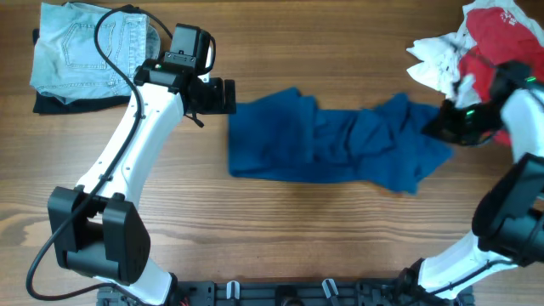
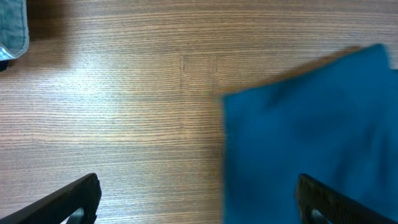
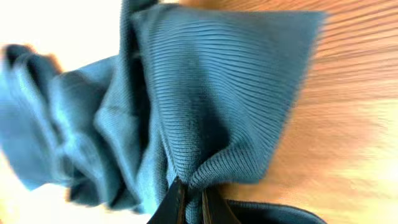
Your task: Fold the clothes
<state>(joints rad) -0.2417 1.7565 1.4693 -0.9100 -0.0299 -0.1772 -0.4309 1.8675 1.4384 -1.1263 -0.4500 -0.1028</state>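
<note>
**Shirt pinched at right end; left fingers spread**

The left arm reaches up from the near edge, elbow bent. The left gripper (image 1: 223, 95) hovers just at the left edge of the shirt (image 1: 331, 140), fingers wide apart and holding nothing. The right arm curls in from the right. The right gripper (image 3: 186, 205) is pressed together on a bunched fold of cloth. The shirt is dark blue fine ribbed knit, crumpled lengthwise mid-table (image 1: 297, 229) on wood grain. Folded pale jeans (image 1: 85, 55) lie far left.
</note>
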